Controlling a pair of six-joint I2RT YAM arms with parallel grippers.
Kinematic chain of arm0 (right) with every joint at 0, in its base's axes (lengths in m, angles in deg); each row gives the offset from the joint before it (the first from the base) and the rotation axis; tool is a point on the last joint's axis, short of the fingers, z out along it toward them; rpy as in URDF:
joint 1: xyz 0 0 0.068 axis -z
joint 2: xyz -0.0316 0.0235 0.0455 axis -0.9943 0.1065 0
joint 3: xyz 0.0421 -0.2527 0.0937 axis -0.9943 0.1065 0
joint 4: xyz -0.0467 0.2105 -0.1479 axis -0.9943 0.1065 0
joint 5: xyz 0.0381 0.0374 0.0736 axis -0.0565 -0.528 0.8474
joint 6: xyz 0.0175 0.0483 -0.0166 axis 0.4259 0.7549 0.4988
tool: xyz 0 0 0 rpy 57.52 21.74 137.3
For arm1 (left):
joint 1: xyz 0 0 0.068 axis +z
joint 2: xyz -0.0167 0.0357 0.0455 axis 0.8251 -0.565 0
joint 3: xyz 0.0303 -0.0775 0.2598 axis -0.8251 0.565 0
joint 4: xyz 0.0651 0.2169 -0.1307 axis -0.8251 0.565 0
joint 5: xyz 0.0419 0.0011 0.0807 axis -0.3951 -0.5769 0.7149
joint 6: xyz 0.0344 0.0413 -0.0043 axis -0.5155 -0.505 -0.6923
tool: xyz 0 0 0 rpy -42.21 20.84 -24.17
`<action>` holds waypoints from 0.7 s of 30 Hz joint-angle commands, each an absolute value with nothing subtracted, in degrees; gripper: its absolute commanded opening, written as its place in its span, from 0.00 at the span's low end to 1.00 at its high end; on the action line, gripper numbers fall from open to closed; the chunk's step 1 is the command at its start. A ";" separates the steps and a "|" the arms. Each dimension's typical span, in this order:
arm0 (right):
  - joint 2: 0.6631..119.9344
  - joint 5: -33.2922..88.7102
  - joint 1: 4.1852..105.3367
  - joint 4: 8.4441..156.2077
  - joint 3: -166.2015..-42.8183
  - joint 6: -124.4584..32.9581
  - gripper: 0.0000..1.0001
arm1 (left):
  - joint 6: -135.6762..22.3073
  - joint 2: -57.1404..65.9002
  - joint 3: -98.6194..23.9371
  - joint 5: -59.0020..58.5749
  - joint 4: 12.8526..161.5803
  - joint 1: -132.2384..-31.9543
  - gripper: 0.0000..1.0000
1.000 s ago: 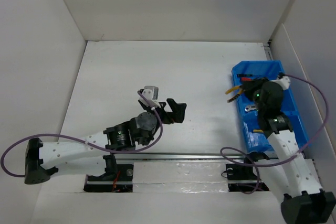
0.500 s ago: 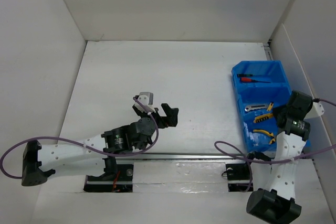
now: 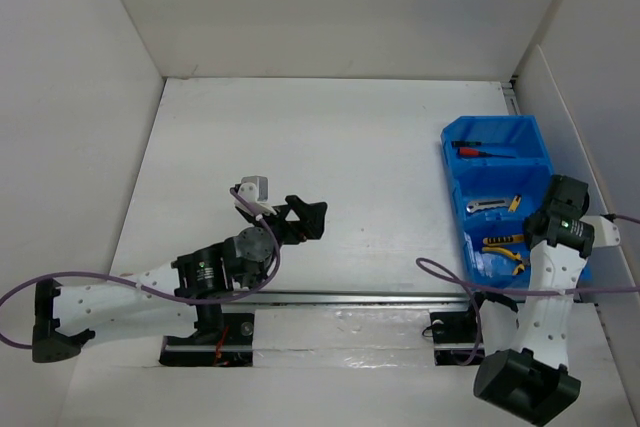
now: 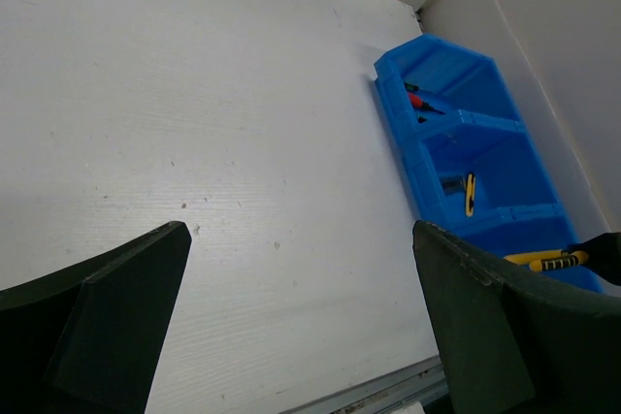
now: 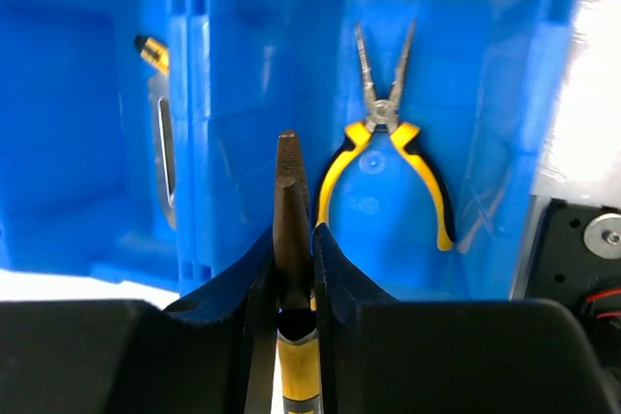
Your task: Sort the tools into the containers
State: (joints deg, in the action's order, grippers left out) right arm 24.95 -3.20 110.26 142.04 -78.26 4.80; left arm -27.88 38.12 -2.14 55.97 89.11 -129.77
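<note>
The blue bin (image 3: 455,182) stands at the table's right. My right gripper (image 3: 542,227) hangs over its near compartment, shut on yellow-handled pliers (image 5: 289,191) whose dark tip sticks out past the fingers (image 5: 325,249). A second pair of yellow-handled pliers (image 5: 388,157) lies in that compartment and also shows in the top view (image 3: 503,242). The grey utility knife (image 3: 487,206) lies in the middle compartment. Red and dark screwdrivers (image 3: 482,150) lie in the far one. My left gripper (image 3: 305,219) is open and empty above the bare table (image 4: 301,239).
White walls enclose the table on the left, back and right. A metal rail (image 3: 340,297) runs along the near edge by the arm bases. The bin also shows in the left wrist view (image 4: 466,143), at its right.
My right gripper has moved with the pliers from the bin's far left edge back to its near compartment. My left arm has drawn back to the left and nearer its base, still open.
</note>
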 commanded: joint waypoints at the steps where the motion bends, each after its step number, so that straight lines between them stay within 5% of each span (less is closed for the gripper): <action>1: 25.87 -9.11 111.13 142.29 -80.21 9.57 0.00 | -27.04 39.09 -1.56 57.36 89.14 -129.95 0.99; 12: 31.61 -3.05 118.60 131.30 -74.58 2.02 0.06 | -25.99 41.11 -0.77 58.41 89.14 -129.95 0.99; 14: 30.90 -2.70 119.21 129.73 -74.32 0.62 0.17 | -25.90 41.55 -0.33 58.41 89.14 -129.95 0.99; 15: 29.77 -1.74 120.09 129.37 -74.23 -0.78 0.32 | -25.90 41.73 0.02 58.58 89.14 -129.95 0.99; 21: 27.21 2.57 123.52 126.11 -73.61 -4.49 0.54 | -25.73 40.94 0.03 58.85 89.14 -129.95 0.99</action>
